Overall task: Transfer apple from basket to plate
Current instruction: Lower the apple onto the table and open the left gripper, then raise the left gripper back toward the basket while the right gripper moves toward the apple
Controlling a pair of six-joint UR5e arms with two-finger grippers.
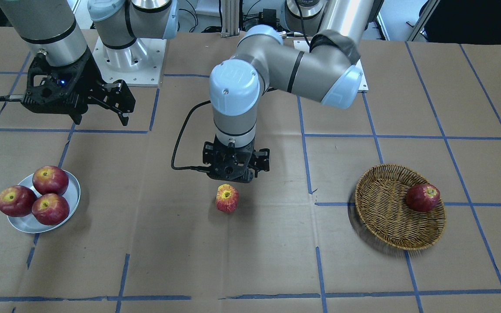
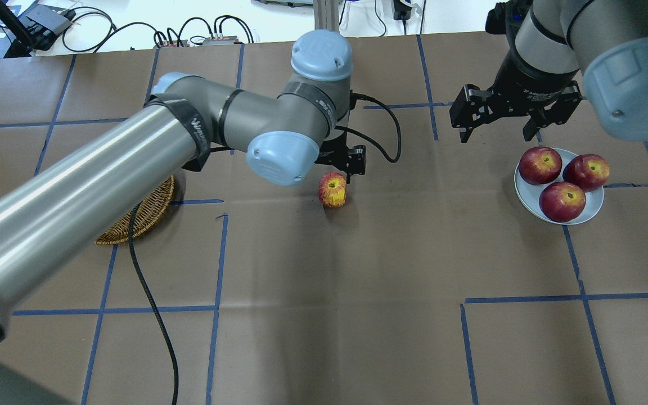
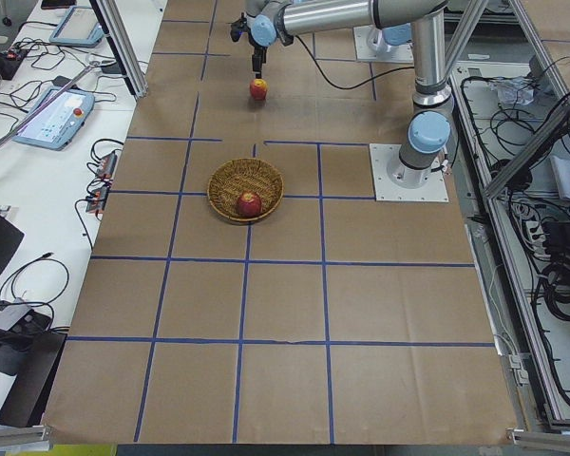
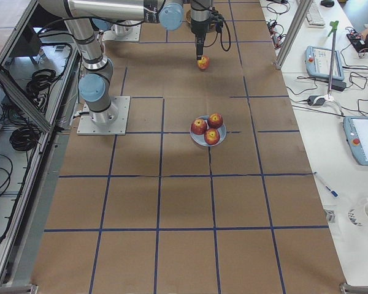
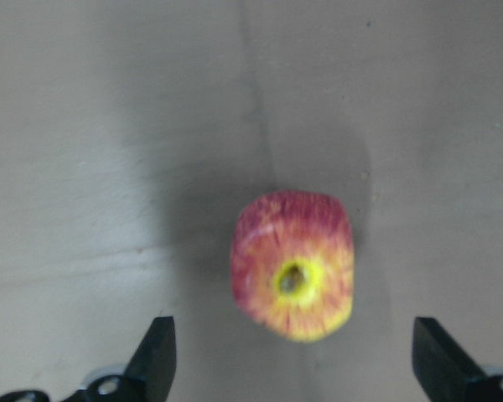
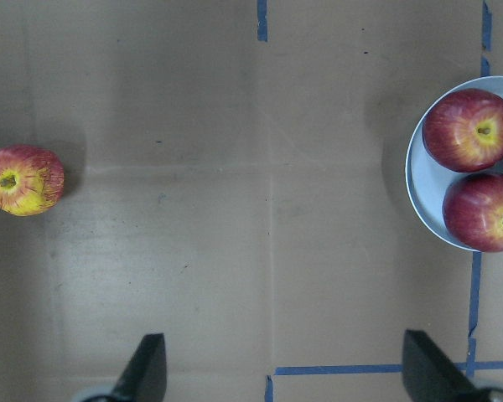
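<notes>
The apple [image 1: 227, 198], pinkish-red with streaks and a yellow stem hollow, lies on the brown table between basket and plate; it also shows in the overhead view [image 2: 332, 189] and the left wrist view [image 5: 292, 264]. My left gripper [image 1: 233, 176] hovers just above it, open, not touching it; its fingertips [image 5: 158, 356] stand wide apart. The wicker basket [image 1: 385, 217] holds one darker red apple [image 1: 423, 197]. The silvery plate [image 1: 74, 191] carries three dark-red apples. My right gripper [image 2: 495, 135] is open and empty, above the table beside the plate [image 2: 526, 194].
The left arm's black cable [image 2: 149, 304] hangs in the air along the arm. Blue tape lines grid the brown cardboard surface. The plate's three apples [image 2: 562, 201] fill most of it.
</notes>
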